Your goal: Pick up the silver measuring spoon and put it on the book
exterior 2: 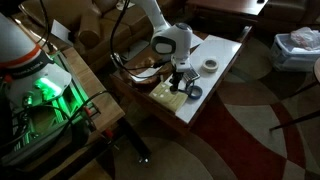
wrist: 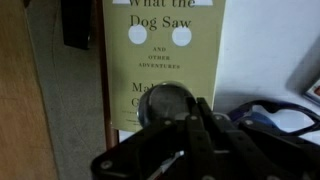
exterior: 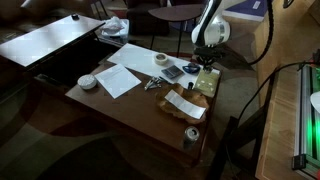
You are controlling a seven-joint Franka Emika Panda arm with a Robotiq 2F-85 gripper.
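Observation:
In the wrist view my gripper (wrist: 185, 125) is shut on the silver measuring spoon; its round bowl (wrist: 168, 106) sticks out ahead of the fingers. The spoon hangs over the lower part of a yellow-green book (wrist: 160, 50) titled "What the Dog Saw". I cannot tell whether the spoon touches the cover. In both exterior views the gripper (exterior: 205, 68) (exterior 2: 178, 76) is low over the book (exterior: 207, 86) (exterior 2: 158, 93) at the table's edge. The spoon itself is too small to make out there.
The wooden table (exterior: 120, 105) carries a white paper sheet (exterior: 120, 78), a tape roll (exterior: 161, 60) (exterior 2: 210, 64), a white round object (exterior: 88, 81), a shiny metal cluster (exterior: 152, 83), a white card (exterior: 185, 103) and a can (exterior: 192, 135). A dark blue object (wrist: 272, 112) lies beside the book.

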